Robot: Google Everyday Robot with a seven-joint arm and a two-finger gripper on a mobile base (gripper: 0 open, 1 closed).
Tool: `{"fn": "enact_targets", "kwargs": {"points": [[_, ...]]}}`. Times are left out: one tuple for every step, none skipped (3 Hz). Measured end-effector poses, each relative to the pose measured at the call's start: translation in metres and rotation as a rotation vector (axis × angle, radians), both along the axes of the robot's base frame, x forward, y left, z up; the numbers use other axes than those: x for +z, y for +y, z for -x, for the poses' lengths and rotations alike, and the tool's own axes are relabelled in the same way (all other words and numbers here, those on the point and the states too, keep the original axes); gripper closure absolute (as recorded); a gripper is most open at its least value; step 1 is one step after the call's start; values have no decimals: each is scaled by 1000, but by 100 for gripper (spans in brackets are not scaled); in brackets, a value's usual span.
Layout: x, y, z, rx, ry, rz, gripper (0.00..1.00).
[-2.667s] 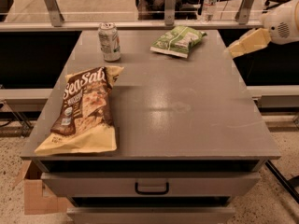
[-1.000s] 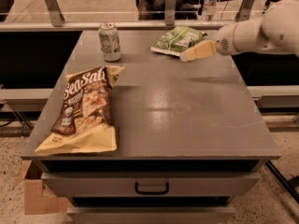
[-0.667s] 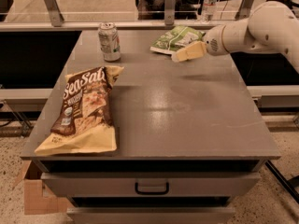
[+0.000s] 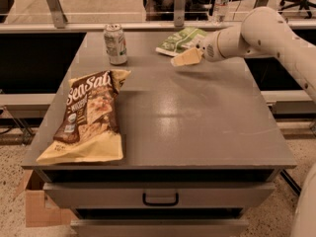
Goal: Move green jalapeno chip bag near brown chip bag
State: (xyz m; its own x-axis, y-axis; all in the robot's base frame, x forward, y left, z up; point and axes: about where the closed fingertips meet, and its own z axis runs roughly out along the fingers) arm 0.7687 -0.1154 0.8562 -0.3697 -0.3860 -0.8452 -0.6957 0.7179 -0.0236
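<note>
Gripper poised just beside green bag, grip state untellable; lay crinkled, white-panelled, flat, well apart from brown bag.

Office or lab workspace: grey bench with drawer, metal rail, water bottle and office chair behind. Gripper hovers over the bench's far side.

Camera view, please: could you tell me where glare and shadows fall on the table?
In the camera view, a soft pale sheen streaks the middle of the grey table. The pincer, at the near edge of the green jalapeno chip bag, casts a faint shadow on the surface just below it. The brown chip bag looks evenly lit, without strong glare.
</note>
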Motion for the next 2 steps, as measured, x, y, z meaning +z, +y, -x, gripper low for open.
{"fn": "enact_targets", "kwargs": {"points": [[1, 3, -8, -22, -10, -3, 56], [3, 3, -9, -47, -14, 5, 87]]}}
